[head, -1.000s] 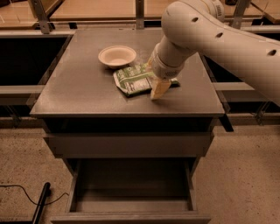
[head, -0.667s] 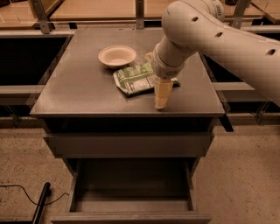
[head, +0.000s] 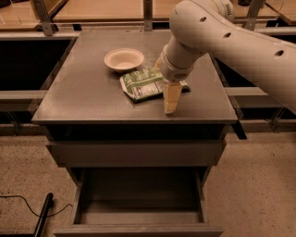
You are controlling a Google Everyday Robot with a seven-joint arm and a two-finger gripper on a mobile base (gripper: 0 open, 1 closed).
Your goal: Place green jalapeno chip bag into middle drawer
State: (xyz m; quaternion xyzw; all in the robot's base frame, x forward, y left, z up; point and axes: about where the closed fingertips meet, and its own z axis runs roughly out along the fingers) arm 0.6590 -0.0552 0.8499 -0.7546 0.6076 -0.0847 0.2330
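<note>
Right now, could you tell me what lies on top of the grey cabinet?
A cream bowl and the green chip bag; the gripper hangs over the bag's right side, hiding part of it.

**A robot test lab, most likely**

A grey metal cabinet (head: 83,92) stands on a speckled floor (head: 259,185), with its middle drawer (head: 138,216) pulled out. Behind it run metal-framed benches (head: 106,9) with wooden tops. A black cable (head: 23,201) trails across the floor. A pale robot arm reaches in, and its gripper (head: 169,107) points down at the cabinet top near the front edge.

Pincer (head: 170,102) nr bag (head: 140,83); bowl (head: 124,59) behind; drawer (head: 138,229) open.
</note>
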